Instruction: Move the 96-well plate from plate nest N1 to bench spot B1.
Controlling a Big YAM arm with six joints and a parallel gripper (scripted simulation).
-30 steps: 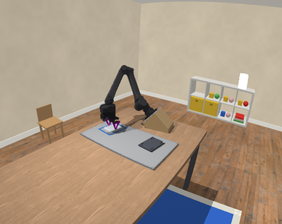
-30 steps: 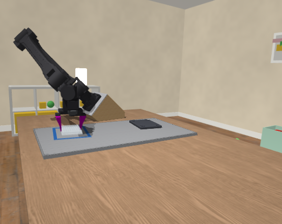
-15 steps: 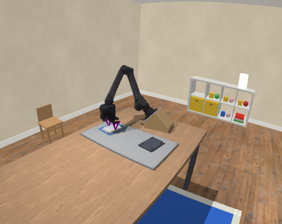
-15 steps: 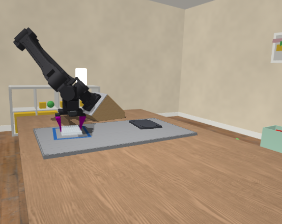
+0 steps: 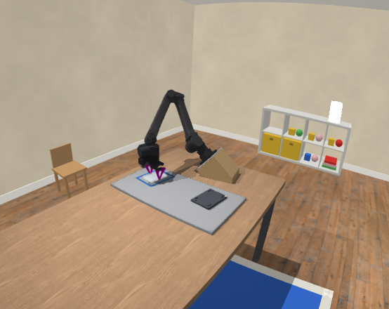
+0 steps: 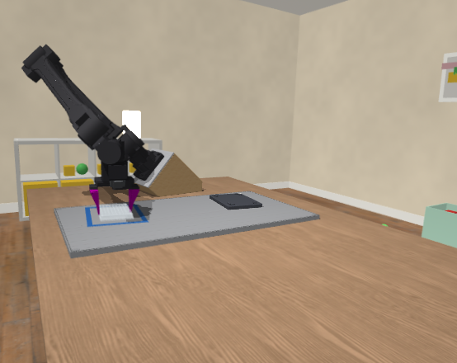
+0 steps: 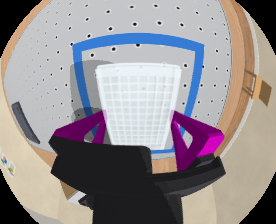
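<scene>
The white 96-well plate (image 5: 151, 178) (image 6: 115, 212) (image 7: 137, 106) is right way up inside the blue taped outline B1 (image 5: 154, 178) (image 6: 115, 216) (image 7: 139, 46) on the grey deck. Its long sides run along the outline's long sides. My gripper (image 5: 155, 171) (image 6: 114, 202) (image 7: 138, 113) has its purple fingers on the plate's two long sides and is shut on it. The plate looks low on the deck; I cannot tell whether it touches. The dark plate nest N1 (image 5: 208, 199) (image 6: 236, 200) is empty at the deck's other end.
A tan wedge (image 5: 218, 166) (image 6: 174, 175) holds the arm's base behind the deck. A mint box (image 6: 448, 226) stands on the floor beyond the table. A white shelf (image 5: 303, 137) and a chair (image 5: 67, 166) stand on the floor.
</scene>
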